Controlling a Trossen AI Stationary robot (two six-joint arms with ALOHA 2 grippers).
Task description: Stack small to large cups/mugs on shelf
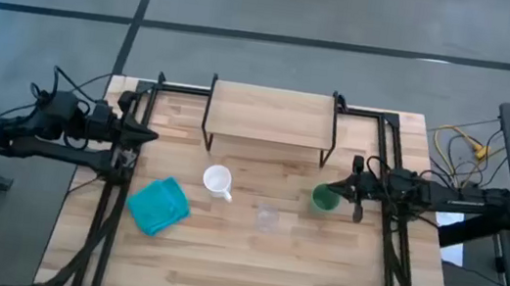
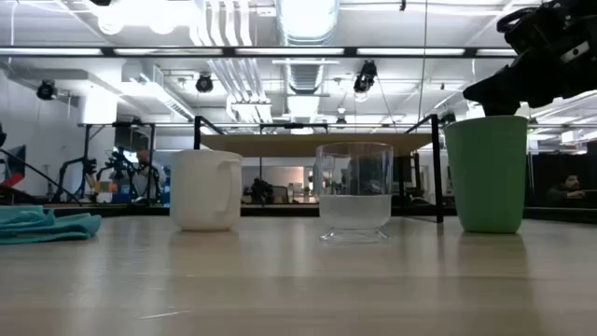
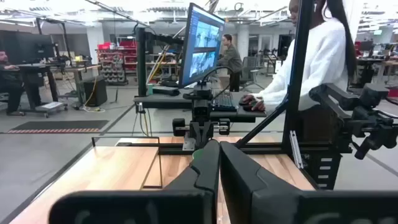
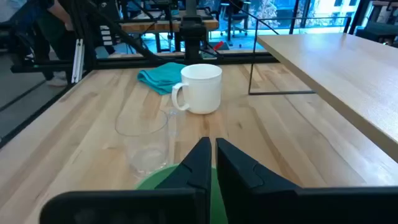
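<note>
The white mug (image 1: 217, 181) with its handle, the clear glass cup (image 1: 268, 216) and the green cup (image 1: 324, 200) stand upright on their bases on the tabletop, in front of the low wooden shelf (image 1: 272, 114). The shelf top is bare. My right gripper (image 1: 336, 187) is shut and hovers level just over the green cup's rim (image 2: 485, 119), coming from the table's right. In the right wrist view its fingertips (image 4: 209, 144) sit over the green cup (image 4: 158, 182). My left gripper (image 1: 149, 136) is shut and waits at the table's left edge. My right gripper is shut just above the right side of the green cup's rim (image 2: 499, 116). Whether its fingers touch the rim, I cannot tell. The cup stands upright on the table.
A crumpled teal cloth (image 1: 160, 205) lies left of the mug. Black frame rails (image 1: 109, 203) run along both table sides and behind the shelf. The shelf's thin black legs (image 1: 206, 137) stand near the mug. A person in white (image 3: 317, 56) sits beyond the table.
</note>
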